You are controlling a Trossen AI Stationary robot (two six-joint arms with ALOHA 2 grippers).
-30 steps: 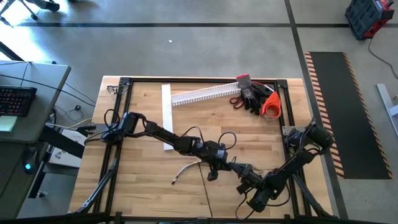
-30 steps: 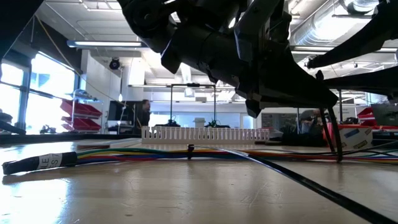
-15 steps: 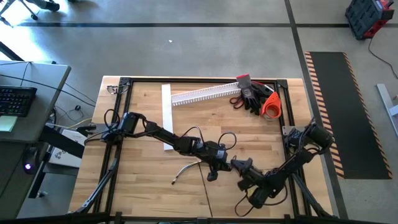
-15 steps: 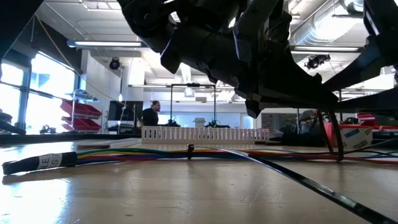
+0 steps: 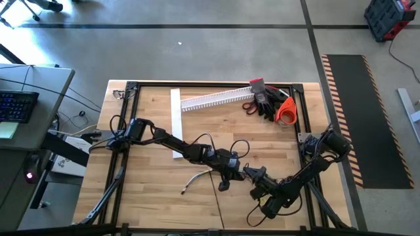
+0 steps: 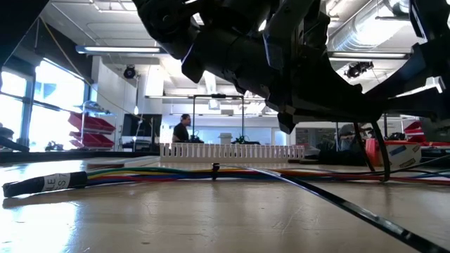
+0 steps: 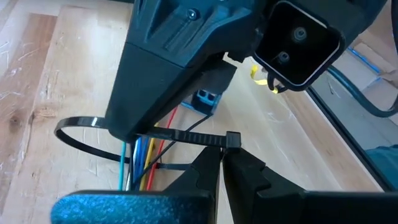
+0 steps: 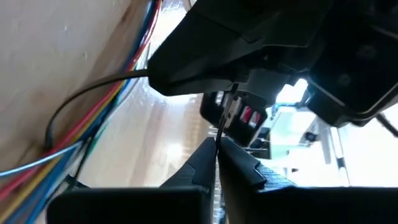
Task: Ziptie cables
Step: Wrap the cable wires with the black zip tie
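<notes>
The cables are a bundle of coloured and grey wires [image 7: 138, 155] lying along the table [image 6: 140, 172]; their labelled end [image 6: 49, 184] rests on the wood. A black ziptie forms an open loop [image 7: 65, 127] around them. My left gripper [image 7: 222, 163] is shut at the ziptie's head, near the table's middle [image 5: 231, 172]. My right gripper [image 8: 216, 149] is just to its right [image 5: 251, 176], shut on the ziptie's thin tail. Another ziptie [image 6: 215, 169] sits tight on the bundle. A loose black strip [image 6: 337, 204] lies flat on the table. My left gripper pinches the ziptie at its head [image 7: 232, 140] between the two fingertips. The strip runs across the fingers, and the loop stands above the wires. My right gripper pinches the ziptie's tail [image 8: 222, 127] between its fingertips. The tail runs straight on from the fingers to the head, clear of the table.
A white slotted channel [image 5: 213, 99] and a flat white strip [image 5: 176, 121] lie toward the far edge. Dark gloves, red scissors and an orange roll [image 5: 283, 109] fill the far right corner. A black frame [image 5: 125, 118] rims the table. A person [image 6: 182, 131] stands far behind it.
My right gripper has shifted a little toward the table's left, closer to my left gripper, and has just shut on the tail. The left gripper and the cables have stayed where they were. The person in the background has walked to the right.
</notes>
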